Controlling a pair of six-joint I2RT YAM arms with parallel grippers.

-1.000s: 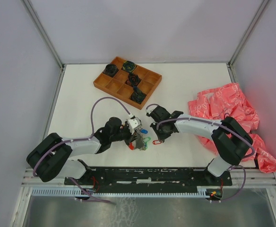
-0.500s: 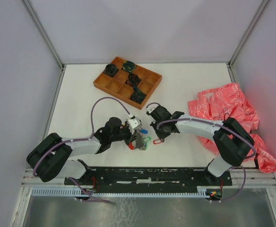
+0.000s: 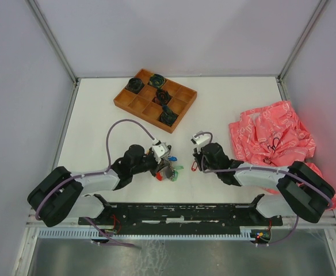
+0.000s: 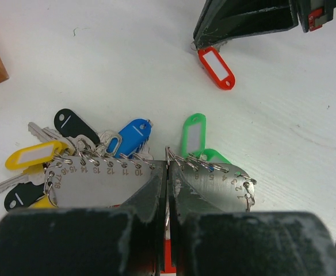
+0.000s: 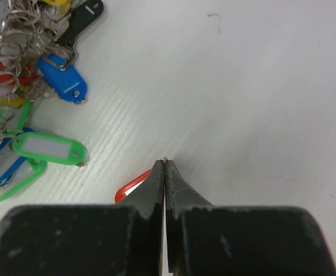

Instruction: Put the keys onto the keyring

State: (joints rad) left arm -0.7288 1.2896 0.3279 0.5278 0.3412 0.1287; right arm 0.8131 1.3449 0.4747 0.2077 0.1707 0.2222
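The left pincer [image 4: 167, 190] sits near the middle of the desk [image 5: 260, 86], its jaws pressed together on the keyring [image 4: 93, 187] at the gap in the numbered grey metal plate; a sliver of the ring's red body shows between the fingers below. Keys [image 4: 132, 133] already threaded hang off the plate's small wire loops and spill onto the desk on its far side: yellow, black and blue tags to the left, two green ones to the right.

Just right of that cluster, and apart from it, a single red-tagged key [image 4: 217, 68] lies flat on the desk. The right pincer [image 5: 165, 172] is down at one end of it with its jaws together. In its own wrist view the red tag peeks out from beneath the left finger, but whether the tips have actually nipped the tag or its small ring cannot be told.

The step in hand looks like the pickup of this loose red key, with most of the set already hung. If the grip is good, the next move calls for lifting the key clear, carrying it left to the held plate and lining its small ring up with a free loop. If the tips have closed on nothing, the pincer needs to part and come down again over the tag's end.
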